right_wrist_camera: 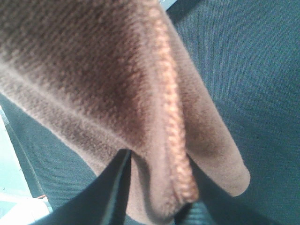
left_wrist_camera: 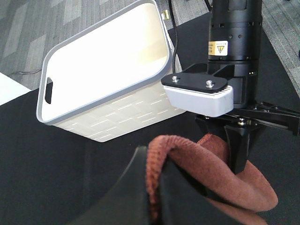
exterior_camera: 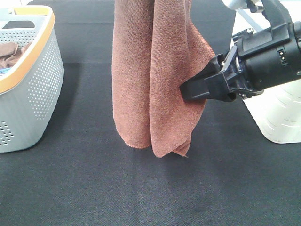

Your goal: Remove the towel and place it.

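The rust-brown towel (exterior_camera: 150, 80) hangs in long folds over the black table (exterior_camera: 141, 188); its top runs out of the exterior high view and its lower hem floats just above the cloth. In the left wrist view my left gripper (left_wrist_camera: 152, 159) is shut on the towel's (left_wrist_camera: 220, 173) upper fold. My right gripper (exterior_camera: 186, 92) reaches in from the right at mid-height and pinches the towel's right edge. Up close, the stitched hem (right_wrist_camera: 176, 122) fills the gap between the right gripper's (right_wrist_camera: 154, 197) two dark fingers.
A grey perforated basket (exterior_camera: 42, 89) with an orange rim stands at the left, with brown cloth (exterior_camera: 9, 52) inside. A white basket (exterior_camera: 282, 117) stands at the right behind the right arm, and its inside (left_wrist_camera: 108, 70) shows nothing in it.
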